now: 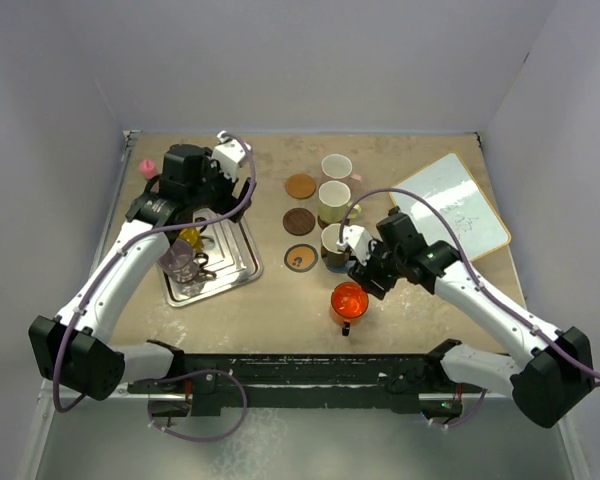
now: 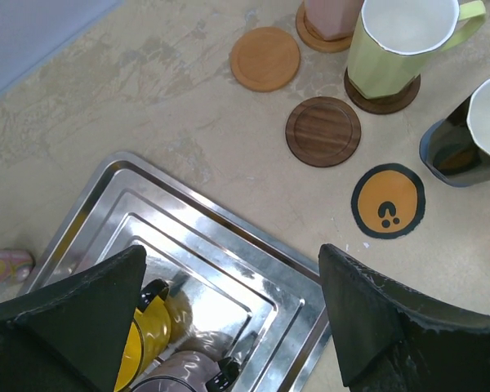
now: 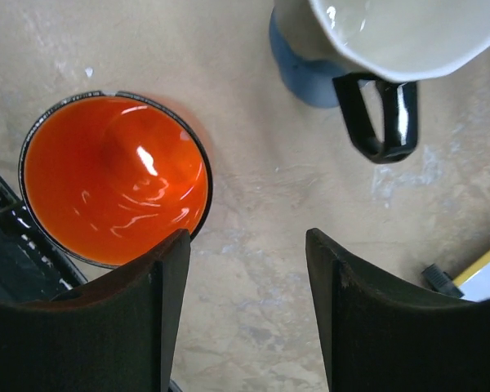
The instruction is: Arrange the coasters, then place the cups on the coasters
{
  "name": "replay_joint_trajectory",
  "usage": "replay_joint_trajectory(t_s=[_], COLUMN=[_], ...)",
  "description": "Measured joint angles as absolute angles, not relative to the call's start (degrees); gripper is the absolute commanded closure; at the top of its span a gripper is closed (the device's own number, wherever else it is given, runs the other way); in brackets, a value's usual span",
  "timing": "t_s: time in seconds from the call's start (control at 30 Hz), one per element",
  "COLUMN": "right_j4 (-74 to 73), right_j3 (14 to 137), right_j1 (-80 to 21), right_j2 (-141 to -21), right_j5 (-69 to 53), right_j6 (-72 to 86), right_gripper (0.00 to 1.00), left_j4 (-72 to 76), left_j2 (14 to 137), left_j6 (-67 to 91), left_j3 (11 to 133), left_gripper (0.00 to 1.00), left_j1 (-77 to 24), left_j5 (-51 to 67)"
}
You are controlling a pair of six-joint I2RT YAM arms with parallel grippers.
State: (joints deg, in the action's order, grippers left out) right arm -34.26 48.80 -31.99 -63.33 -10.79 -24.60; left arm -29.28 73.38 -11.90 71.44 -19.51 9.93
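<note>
Light was bright, even, diffuse from overhead. Shadows under cups were soft, short. Tray (image 2: 229,273) threw strong glare in left wrist view. Red cup (image 3: 118,184) carried small specular spots. Right fingers (image 3: 106,327) near lens were dark, slightly blurred. Top view was sharp, with mild edge bend.

the top camera sits high behind the two arm bases (image 1: 72,358), looking down and forward over the whole table (image 1: 280,312). the left wrist camera hangs a fair way above the silver tray (image 2: 229,269), facing down between its own fingers (image 2: 73,314), with the black mug (image 2: 474,139) at its right edge. the right wrist camera is much closer to the table, looking straight down on the red-orange mug (image 3: 114,184) and that same black mug (image 3: 384,41), which both wrist views share.
</note>
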Motion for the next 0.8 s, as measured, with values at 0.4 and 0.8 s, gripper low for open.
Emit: replay_joint_trajectory(t_s=[0.4,0.8], right_j4=[-33.89,-32.49], right_j3=[47.42,49.82], right_j1=[-35.27,-40.49], right_j2=[-70.5,-76.44], right_j5=[-11.64,-12.51], right_j6=[-25.1,-26.22], right_gripper=[0.61,0.88], left_j4=[-27.16,-26.92], left_j2=[72.69,72.2], left_j6=[-13.08,-13.19], left_j3=[70.11,69.34], left_gripper=[0.16,0.15], left_j1=[-19.51,-19.51], left_j5=[8.82,8.05])
